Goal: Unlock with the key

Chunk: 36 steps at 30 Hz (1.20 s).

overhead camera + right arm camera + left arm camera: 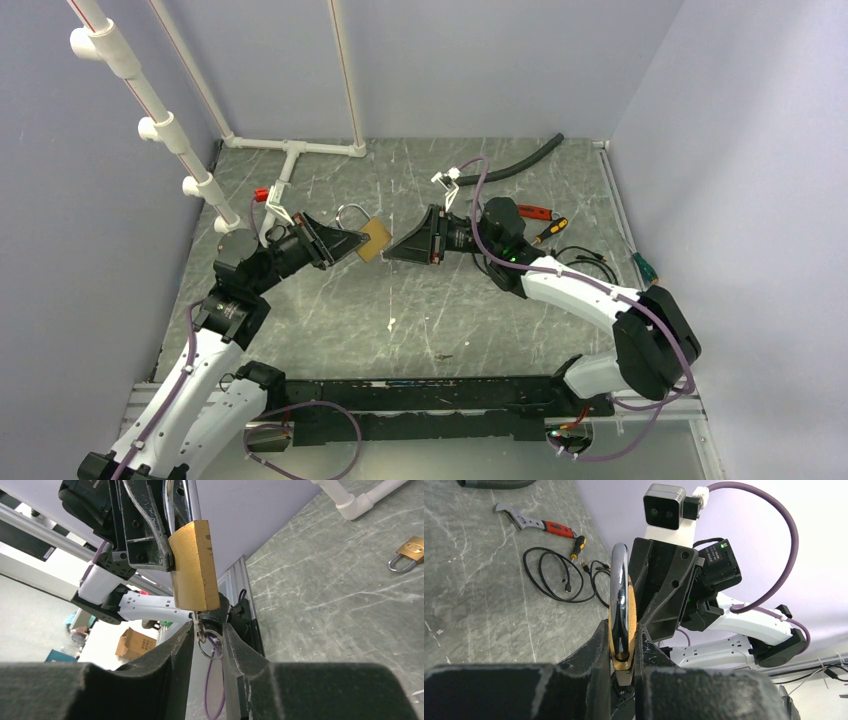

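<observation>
My left gripper (355,243) is shut on the body of a brass padlock (373,240) and holds it above the table, its silver shackle (618,587) pointing back toward the left wrist camera. The tiny key (200,625) hangs from the padlock's (194,567) underside, and its metal ring (209,646) dangles below. My right gripper (207,637) faces the padlock from the right. Its fingers (176,645) stand close on either side of the key and ring, with a narrow gap still between them.
A second brass padlock (412,552) lies on the marbled tabletop. A red-handled wrench (535,211), a screwdriver (550,229) and a coiled black cable (580,258) lie behind the right arm. A black hose (510,165) and white pipes (290,150) line the back.
</observation>
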Tool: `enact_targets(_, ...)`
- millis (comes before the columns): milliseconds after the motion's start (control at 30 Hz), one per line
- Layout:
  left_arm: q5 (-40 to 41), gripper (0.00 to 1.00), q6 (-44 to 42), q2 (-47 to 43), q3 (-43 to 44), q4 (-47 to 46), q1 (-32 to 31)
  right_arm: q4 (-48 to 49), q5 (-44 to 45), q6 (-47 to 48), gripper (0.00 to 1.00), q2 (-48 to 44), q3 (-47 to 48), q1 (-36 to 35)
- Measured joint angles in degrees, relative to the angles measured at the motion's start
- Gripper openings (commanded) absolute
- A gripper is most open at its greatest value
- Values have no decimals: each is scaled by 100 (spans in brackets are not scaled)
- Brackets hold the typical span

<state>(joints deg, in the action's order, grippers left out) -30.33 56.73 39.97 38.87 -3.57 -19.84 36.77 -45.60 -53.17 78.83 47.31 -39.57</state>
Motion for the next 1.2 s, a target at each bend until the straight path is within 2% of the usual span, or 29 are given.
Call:
enact_targets(400,114,0,-4,-13,-4,2,0,553,-149,-396,24,164,-52,0)
enact_targets(600,179,0,-7,-13,-4,2,-2,684,-155,-494,18,238,-57,-2)
enact_targets(667,192,0,-7,-13,-7,2,-2,721,-160,-518,14,262,-57,-2)
enact_targets(800,238,0,-4,-57,-37,2,-2,793,-170,-579,0,319,-59,-28)
enact_targets(1200,258,0,17,-127,-201,-179,33,1272,-232,-1008,0,616,-61,-31)
